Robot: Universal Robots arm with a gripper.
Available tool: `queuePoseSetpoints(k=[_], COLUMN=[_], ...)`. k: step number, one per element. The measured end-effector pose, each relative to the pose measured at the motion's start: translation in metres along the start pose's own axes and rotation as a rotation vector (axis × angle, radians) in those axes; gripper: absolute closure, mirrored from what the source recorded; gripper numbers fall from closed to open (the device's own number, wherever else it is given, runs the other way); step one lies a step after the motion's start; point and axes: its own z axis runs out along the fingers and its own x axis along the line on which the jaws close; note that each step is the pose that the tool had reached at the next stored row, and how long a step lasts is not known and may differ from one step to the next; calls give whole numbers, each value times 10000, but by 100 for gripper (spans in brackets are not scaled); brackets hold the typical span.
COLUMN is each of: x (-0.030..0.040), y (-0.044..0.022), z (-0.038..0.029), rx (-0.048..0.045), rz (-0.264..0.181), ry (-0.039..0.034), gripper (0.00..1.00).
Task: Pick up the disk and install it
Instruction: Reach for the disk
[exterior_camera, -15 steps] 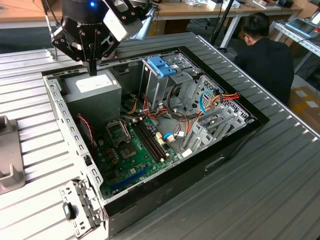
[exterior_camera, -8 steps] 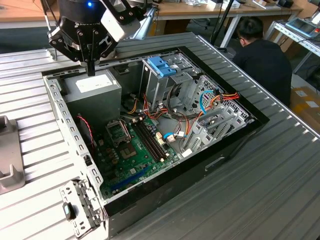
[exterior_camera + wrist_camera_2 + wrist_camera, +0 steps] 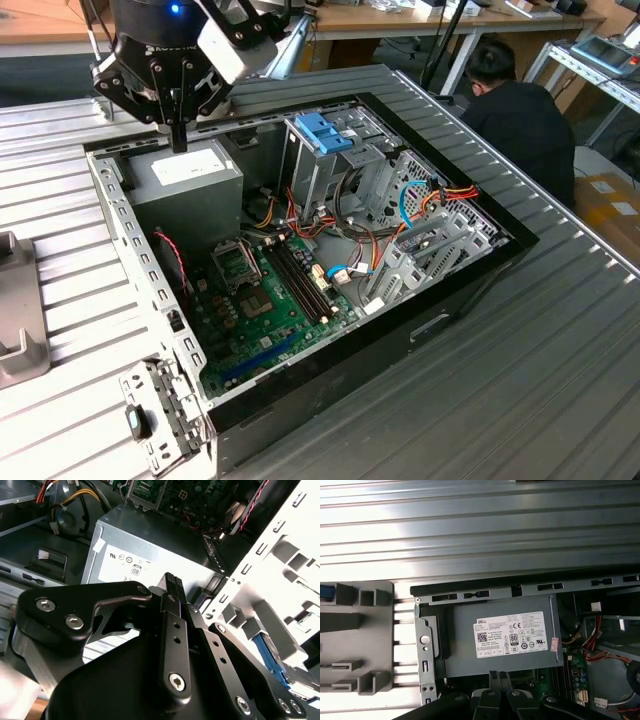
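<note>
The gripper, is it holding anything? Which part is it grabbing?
Nothing is held. The gripper has its fingers shut against each other with nothing between them. It hangs just above the grey power supply box inside the open computer case.

Silver-grey desk (image 3: 540,400), ribbed in long parallel stripes, fills the lower right of the exterior view. Black-shelled computer case (image 3: 470,290) with a pale grey inner frame. Upper left: plain grey power supply (image 3: 185,180), white label with black print. Centre: green motherboard (image 3: 255,335). Bright blue carrier handle (image 3: 325,132) on the grey drive cage (image 3: 310,175). Red, orange, yellow and black cables (image 3: 455,192). Matt black gripper (image 3: 178,142), with a small blue light (image 3: 176,9) above it. Upper right: a person's top (image 3: 520,120), black.
</note>
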Motion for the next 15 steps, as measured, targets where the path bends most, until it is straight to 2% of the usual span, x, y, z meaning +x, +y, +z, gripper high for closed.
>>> queuePoseSetpoints(k=[15], x=[74], y=[-6], z=[-2], rx=[0], rz=[0], ry=[0], gripper=[90])
